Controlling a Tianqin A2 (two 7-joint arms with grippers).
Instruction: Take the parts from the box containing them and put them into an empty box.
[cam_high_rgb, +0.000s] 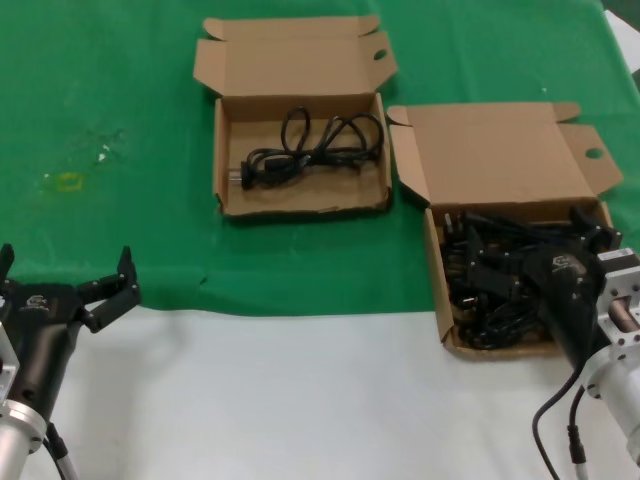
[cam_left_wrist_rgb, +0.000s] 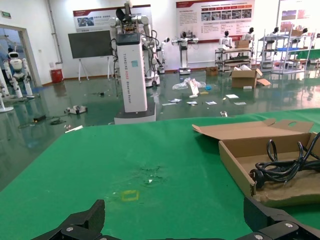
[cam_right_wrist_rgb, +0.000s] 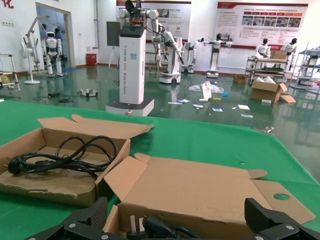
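Note:
The larger box (cam_high_rgb: 437, 280), whose lid flap has an oval hole (cam_high_rgb: 594, 154), stands at the right, full of black coiled cables (cam_high_rgb: 490, 270). My right gripper (cam_high_rgb: 525, 240) is open just above these cables and holds nothing. In the right wrist view a plug (cam_right_wrist_rgb: 150, 227) lies between its fingers (cam_right_wrist_rgb: 92, 217) in front of the lid (cam_right_wrist_rgb: 200, 185). The smaller notch-lidded box (cam_high_rgb: 300, 208) stands at centre back with one cable (cam_high_rgb: 310, 150) in it. My left gripper (cam_high_rgb: 65, 262) is open and empty at the near left, over the cloth's front edge.
A green cloth (cam_high_rgb: 120, 200) covers the far part of the table, and white tabletop (cam_high_rgb: 300, 400) lies at the front. A small yellow mark (cam_high_rgb: 68, 181) is on the cloth at the left. The left wrist view shows the smaller box (cam_left_wrist_rgb: 235, 160) beside bare cloth.

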